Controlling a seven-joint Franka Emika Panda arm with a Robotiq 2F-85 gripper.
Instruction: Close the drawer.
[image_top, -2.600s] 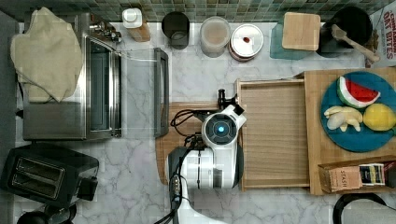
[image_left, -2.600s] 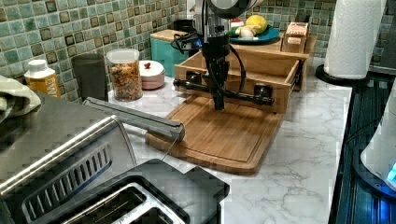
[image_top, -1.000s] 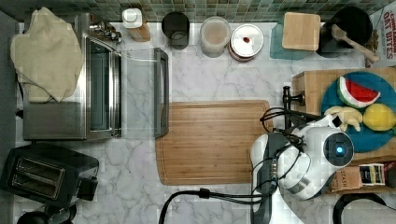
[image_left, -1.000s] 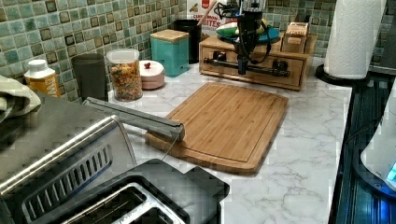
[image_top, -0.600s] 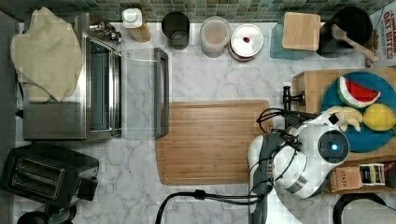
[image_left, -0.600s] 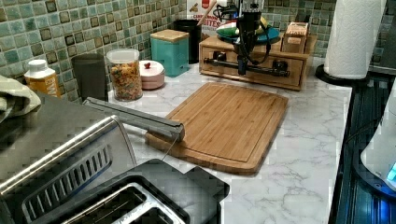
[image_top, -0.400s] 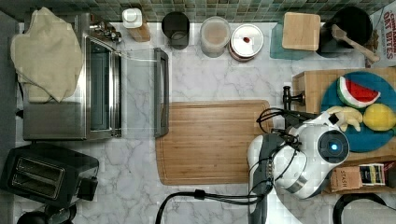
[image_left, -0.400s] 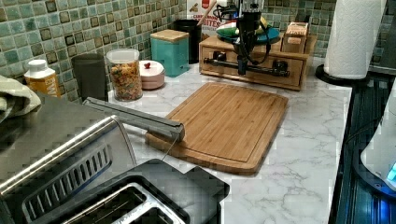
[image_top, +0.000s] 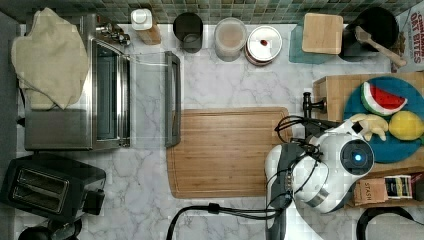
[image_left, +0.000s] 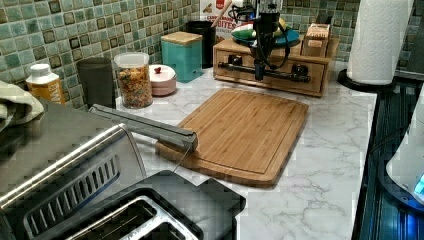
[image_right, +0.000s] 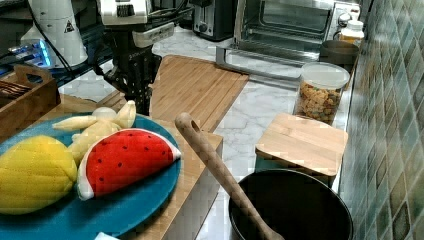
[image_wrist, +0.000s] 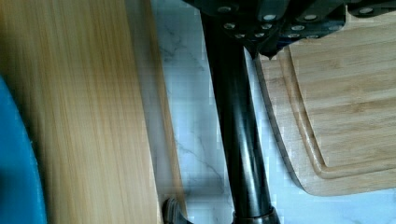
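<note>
The drawer (image_left: 280, 82) sits pushed into its low wooden cabinet (image_top: 340, 90), its front flush with the cabinet face. A black bar handle (image_left: 235, 66) runs across that front. My gripper (image_left: 258, 75) hangs straight down right at this handle, about mid-length, in front of the drawer face. In the right view the gripper (image_right: 142, 100) stands beside the cabinet's edge. The wrist view has the handle (image_wrist: 238, 130) running under the gripper, next to the wooden cabinet edge (image_wrist: 93, 116).
A blue plate (image_top: 400, 150) with toy fruit and a tea box (image_top: 385, 187) rest on the cabinet. A bamboo cutting board (image_top: 225, 150) lies before the drawer. A toaster oven (image_top: 100, 95) with its door down, jars (image_top: 230, 37) and a toaster (image_top: 45, 187) stand further off.
The drawer stood pulled out over the cutting board 2.6 s ago; it is now pushed in, and the arm went with it toward the top view's right. Little has moved in the last second.
</note>
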